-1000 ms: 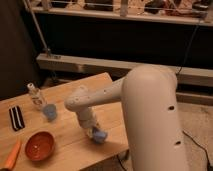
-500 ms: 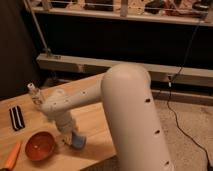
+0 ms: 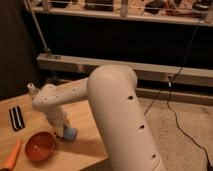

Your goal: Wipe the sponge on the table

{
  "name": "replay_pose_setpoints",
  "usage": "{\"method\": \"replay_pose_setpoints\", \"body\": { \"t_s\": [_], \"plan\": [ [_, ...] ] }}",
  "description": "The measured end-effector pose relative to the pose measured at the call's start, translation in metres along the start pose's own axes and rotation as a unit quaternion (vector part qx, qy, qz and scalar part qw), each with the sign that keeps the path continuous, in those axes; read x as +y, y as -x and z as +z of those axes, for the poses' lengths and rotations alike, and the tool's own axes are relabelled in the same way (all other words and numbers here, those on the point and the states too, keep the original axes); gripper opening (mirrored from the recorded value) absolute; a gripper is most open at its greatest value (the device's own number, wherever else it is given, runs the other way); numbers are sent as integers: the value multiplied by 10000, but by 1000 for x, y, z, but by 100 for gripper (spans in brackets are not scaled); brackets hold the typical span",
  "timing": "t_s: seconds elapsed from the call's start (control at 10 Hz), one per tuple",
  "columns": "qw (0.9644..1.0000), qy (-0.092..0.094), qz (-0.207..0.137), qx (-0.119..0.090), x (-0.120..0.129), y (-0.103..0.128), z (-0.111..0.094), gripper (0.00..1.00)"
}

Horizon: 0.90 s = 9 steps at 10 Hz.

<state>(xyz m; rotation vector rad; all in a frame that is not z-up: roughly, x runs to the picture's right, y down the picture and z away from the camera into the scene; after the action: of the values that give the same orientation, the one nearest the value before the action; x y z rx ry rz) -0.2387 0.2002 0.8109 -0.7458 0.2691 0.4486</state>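
The light-blue sponge [image 3: 70, 133] rests on the light-brown wooden table [image 3: 85, 142], just right of the orange bowl. My gripper [image 3: 63, 130] points down at the end of the white arm and is shut on the sponge, pressing it against the tabletop. The big white upper arm fills the middle of the view and hides much of the table's right side.
An orange bowl [image 3: 40, 146] sits right beside the gripper on its left. A black-and-white striped object [image 3: 17, 118] lies farther left, with an orange carrot-like thing [image 3: 12, 156] at the front left edge. A small bottle top [image 3: 32, 89] shows behind the arm. A cable [image 3: 172, 107] runs over the floor on the right.
The gripper has dragged the sponge leftward across the table, from mid-table to just beside the orange bowl. The arm has swung left and now covers more of the table.
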Motion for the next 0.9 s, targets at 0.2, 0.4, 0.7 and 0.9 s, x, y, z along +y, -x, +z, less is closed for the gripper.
{"method": "replay_pose_setpoints", "body": {
  "t_s": [0.2, 0.4, 0.7, 0.9],
  "plan": [
    [9996, -200, 182, -128, -34, 16, -10, 0],
    [9990, -330, 255, -179, -52, 32, -11, 0],
    [9972, -553, 473, -196, -84, 60, -7, 0],
    [9947, -691, 739, -184, -109, 67, -7, 0]
  ]
}}
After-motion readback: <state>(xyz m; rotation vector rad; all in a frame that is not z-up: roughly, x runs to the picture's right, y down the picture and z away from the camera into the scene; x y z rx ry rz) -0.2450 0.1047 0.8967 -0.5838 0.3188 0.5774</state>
